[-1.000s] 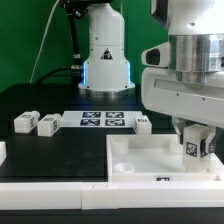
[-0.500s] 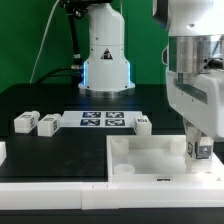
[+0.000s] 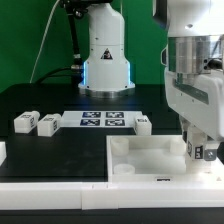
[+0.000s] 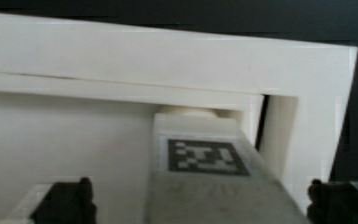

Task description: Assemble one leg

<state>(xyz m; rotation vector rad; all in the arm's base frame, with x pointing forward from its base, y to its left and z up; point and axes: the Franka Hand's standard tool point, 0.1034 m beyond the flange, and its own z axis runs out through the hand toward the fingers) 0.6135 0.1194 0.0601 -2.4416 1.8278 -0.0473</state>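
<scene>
My gripper is open around a leg, a small white block with a black-and-white tag. It is low over the large white panel, at the panel's corner on the exterior view's right. In the wrist view the leg runs between my two dark fingertips toward the panel's raised corner wall. My gripper no longer grips the leg's near end. Whether the leg's far tip touches the panel is hidden.
Three loose legs lie on the black table: two at the exterior view's left and one beside the marker board. The marker board lies at the middle. The robot base stands behind.
The gripper has turned and opened, releasing the leg at the panel's right corner.
</scene>
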